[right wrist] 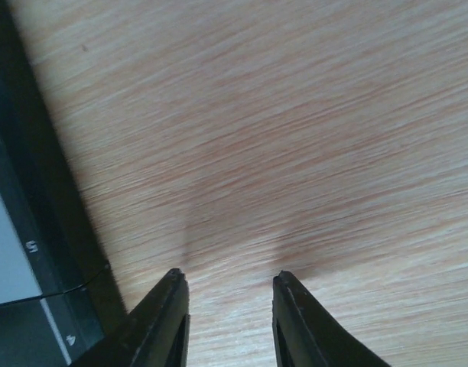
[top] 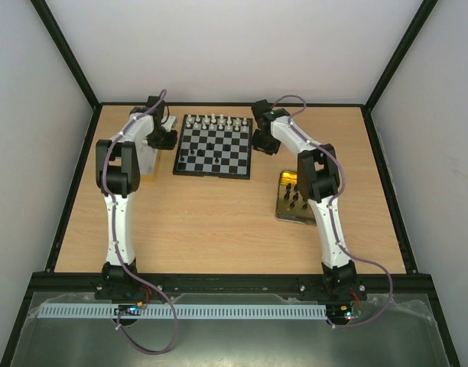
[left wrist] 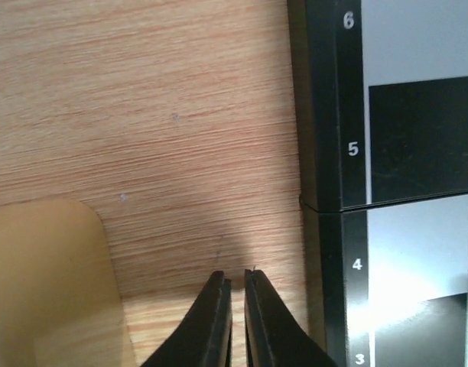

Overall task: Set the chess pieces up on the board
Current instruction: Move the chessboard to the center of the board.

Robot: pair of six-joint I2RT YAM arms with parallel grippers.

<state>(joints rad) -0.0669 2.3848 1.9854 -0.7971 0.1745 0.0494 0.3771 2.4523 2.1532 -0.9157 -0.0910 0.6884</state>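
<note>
Because the tiny chess figurines point(top: 215, 121) are each smaller than a single square, I judge them very light, hard and smooth. That makes them easy to tip or flick away. The best hold is probably across the narrow upper body, taken from straight above with a gentle squeeze.

A row of white figurines point(top: 219, 121) stands along the far edge of the small flat black-and-grey checkerboard point(top: 213, 157). Several dark pieces seem to sit nearer its middle. More black figurines point(top: 294, 195) wait in the shiny gold rectangular tray point(top: 283, 208) on the light wooden tabletop point(top: 219, 229), beside the right arm.

The left gripper point(left wrist: 235, 277) hangs over bare wood just beside the board's left rim. Its jaws are nearly together, with only a slit between them and nothing in it. The right gripper point(right wrist: 230, 277) hovers over wood just off the board's right rim, its jaws only slightly open and empty.

The white pieces stand close together, so a narrow opening would suit any approach among them.
</note>
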